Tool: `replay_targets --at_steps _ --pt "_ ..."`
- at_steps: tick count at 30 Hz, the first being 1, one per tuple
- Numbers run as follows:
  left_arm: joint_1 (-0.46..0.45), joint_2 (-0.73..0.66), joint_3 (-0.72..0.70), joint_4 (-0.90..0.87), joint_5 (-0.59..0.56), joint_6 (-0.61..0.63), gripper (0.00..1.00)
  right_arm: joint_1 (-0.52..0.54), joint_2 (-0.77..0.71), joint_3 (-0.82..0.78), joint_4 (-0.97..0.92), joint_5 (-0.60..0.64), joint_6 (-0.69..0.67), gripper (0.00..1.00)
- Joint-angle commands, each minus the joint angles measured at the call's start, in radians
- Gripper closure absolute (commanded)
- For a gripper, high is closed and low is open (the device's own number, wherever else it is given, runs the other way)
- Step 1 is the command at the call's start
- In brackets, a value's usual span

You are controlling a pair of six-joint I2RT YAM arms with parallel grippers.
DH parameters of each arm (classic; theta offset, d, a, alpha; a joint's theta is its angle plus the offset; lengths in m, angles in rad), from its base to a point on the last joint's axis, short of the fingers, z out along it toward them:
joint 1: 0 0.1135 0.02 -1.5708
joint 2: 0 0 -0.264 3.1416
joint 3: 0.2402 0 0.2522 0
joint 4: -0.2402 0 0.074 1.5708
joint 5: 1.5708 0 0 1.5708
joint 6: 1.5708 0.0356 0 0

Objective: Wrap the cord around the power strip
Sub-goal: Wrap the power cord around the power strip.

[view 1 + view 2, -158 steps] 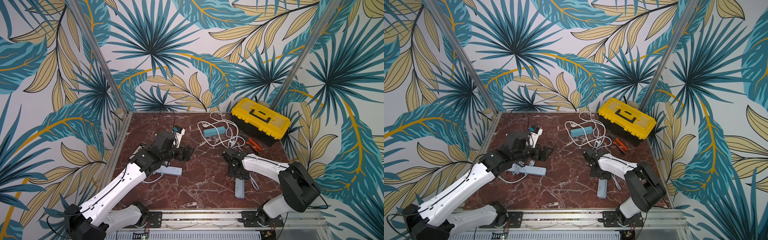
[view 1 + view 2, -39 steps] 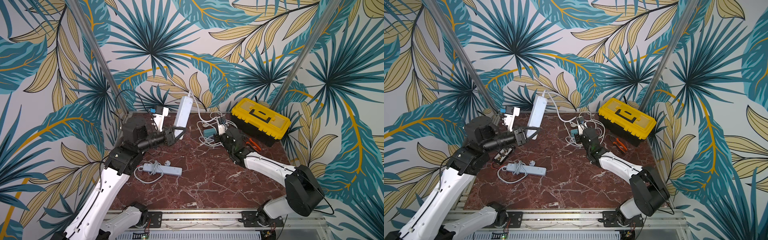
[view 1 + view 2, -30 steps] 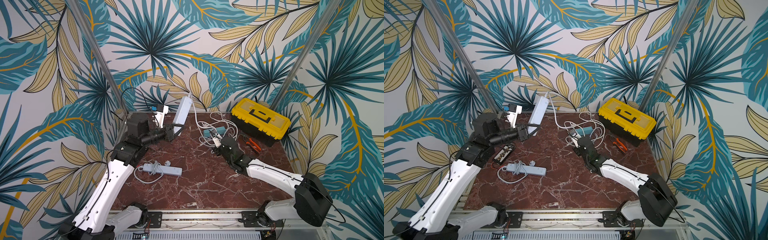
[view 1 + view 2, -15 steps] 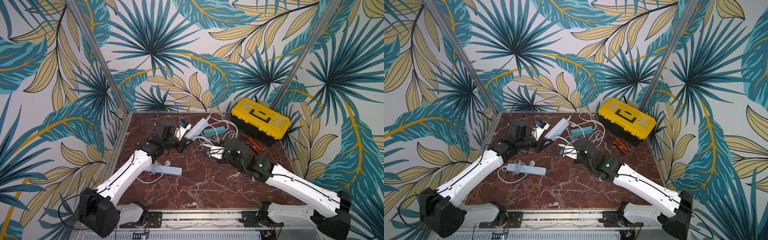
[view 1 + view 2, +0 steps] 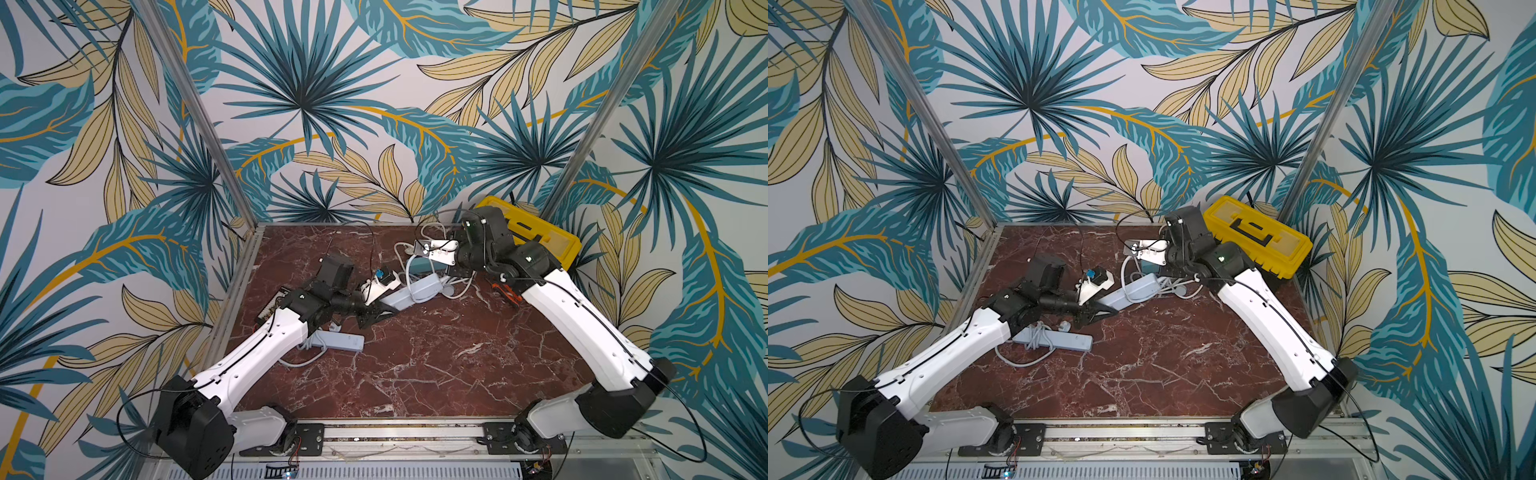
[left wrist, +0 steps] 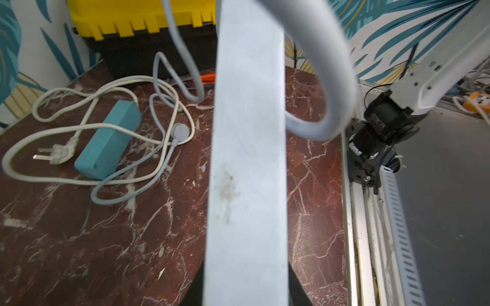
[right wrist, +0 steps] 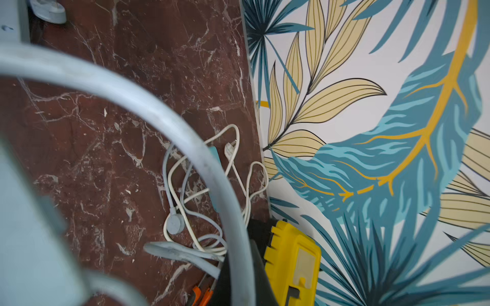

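The pale grey power strip (image 5: 415, 290) (image 5: 1133, 291) hangs tilted well above the marble table (image 5: 415, 365), with my left gripper (image 5: 384, 308) (image 5: 1106, 309) shut on its near end. In the left wrist view the strip (image 6: 246, 159) runs away from the left gripper (image 6: 245, 296), a black finger on either side. Its grey cord (image 5: 409, 266) (image 6: 334, 79) arcs over the strip's far end. My right gripper (image 5: 455, 271) (image 5: 1173, 270) is shut on that cord beside the toolbox. In the right wrist view the cord (image 7: 159, 106) curves out of the right gripper (image 7: 238, 278).
A second grey strip (image 5: 336, 340) (image 5: 1054, 338) with its cord bundled lies under my left forearm. A teal strip (image 6: 108, 140) and a loose cream cord (image 6: 79, 127) lie at the back. A yellow toolbox (image 5: 540, 241) (image 5: 1258, 241) stands back right, orange pliers (image 5: 505, 293) in front of it.
My left gripper brought the strip down from upright near the back wall to a tilt over the table. My right gripper carried the cord back, toward the toolbox.
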Motion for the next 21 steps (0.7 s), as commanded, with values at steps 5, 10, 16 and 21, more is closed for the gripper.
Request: replay_targets --at_steps 5,10,16,21 --pt "-0.012 -0.044 0.114 -0.006 0.164 -0.010 1.00 -0.163 0.156 0.025 0.121 -0.548 0.321 0.59" --pt "-0.002 -0.056 0.162 0.001 0.116 -0.072 1.00 -0.210 0.075 -0.301 0.639 -0.646 0.633 0.36" --pt "0.005 -0.063 0.199 0.001 0.057 -0.142 1.00 -0.213 0.066 -0.512 0.902 -0.619 0.859 0.23" --pt "0.005 -0.064 0.224 0.001 -0.007 -0.181 1.00 -0.212 0.046 -0.672 1.030 -0.556 0.983 0.22"
